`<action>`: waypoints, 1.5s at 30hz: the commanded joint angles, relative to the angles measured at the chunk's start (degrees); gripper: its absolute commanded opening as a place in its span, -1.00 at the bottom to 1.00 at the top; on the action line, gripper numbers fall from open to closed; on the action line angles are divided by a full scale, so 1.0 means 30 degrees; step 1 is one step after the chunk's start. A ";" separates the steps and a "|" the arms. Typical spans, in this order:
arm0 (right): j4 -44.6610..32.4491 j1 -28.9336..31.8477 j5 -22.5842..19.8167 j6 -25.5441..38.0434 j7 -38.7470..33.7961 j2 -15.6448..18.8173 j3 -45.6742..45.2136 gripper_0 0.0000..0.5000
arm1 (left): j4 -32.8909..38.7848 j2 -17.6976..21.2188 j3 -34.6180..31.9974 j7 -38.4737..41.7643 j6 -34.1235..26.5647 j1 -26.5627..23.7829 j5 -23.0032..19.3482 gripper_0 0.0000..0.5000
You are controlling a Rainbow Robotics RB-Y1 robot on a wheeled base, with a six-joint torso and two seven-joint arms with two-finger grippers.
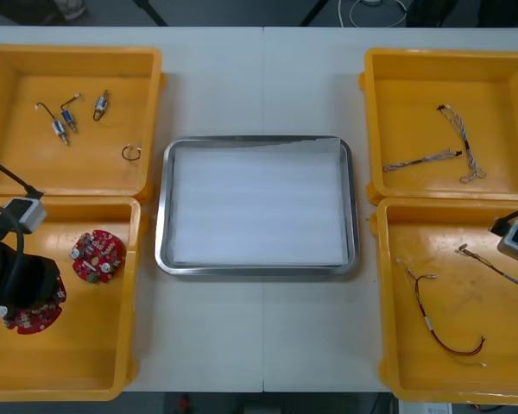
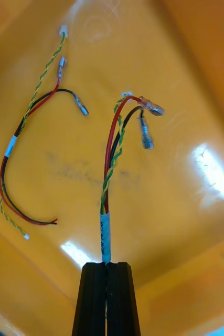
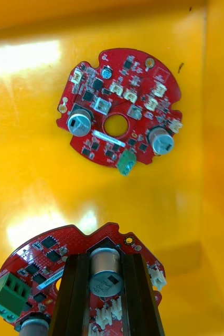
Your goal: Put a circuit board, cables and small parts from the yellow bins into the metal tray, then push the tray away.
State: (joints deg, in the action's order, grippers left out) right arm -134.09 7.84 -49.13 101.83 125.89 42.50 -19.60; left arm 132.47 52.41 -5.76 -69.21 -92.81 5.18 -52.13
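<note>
One round red board is held up over the near yellow bin (image 1: pixel 69 371) on the robot's left side, and another lies in it. The first circuit board (image 3: pixel 38 257) has a green block at its edge and silver cans on top. The left gripper (image 3: pixel 105 255) is right over it, and its fingers pinch one silver can. The second circuit board (image 3: pixel 119 110) lies flat just past the fingers. It has a hole in the middle.

The right gripper (image 2: pixel 107 266) is over the near right bin (image 1: pixel 466 276). Its fingers squeeze the held cable (image 2: pixel 110 157), which has red, black and yellow-green wires and a white band. A loose cable (image 2: pixel 17 142) lies beside it. The metal tray (image 1: pixel 161 216) sits between the bins, white inside.
</note>
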 commanded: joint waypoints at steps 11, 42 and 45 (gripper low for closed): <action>-0.4465 -0.2585 -0.0205 0.2722 -0.5314 0.0334 -0.0293 -1.00 | 0.0931 -0.0066 0.0249 0.3381 -0.4131 -0.5888 -0.2193 -1.00; -0.4377 -0.3406 0.0469 0.2722 -0.6075 0.0979 0.1787 -1.00 | -0.7155 -0.5340 1.2261 0.7395 -0.1963 -1.7284 0.0707 -1.00; -0.4377 -0.3347 0.0440 0.2722 -0.6134 0.0950 0.1816 -1.00 | -0.8063 -0.5750 1.3227 0.7395 -0.1142 -1.7577 0.1234 -1.00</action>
State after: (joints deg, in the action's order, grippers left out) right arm -146.03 -1.86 -47.56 109.81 109.73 43.62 -14.54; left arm 109.74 37.13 31.19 -48.09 -98.29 -44.43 -50.02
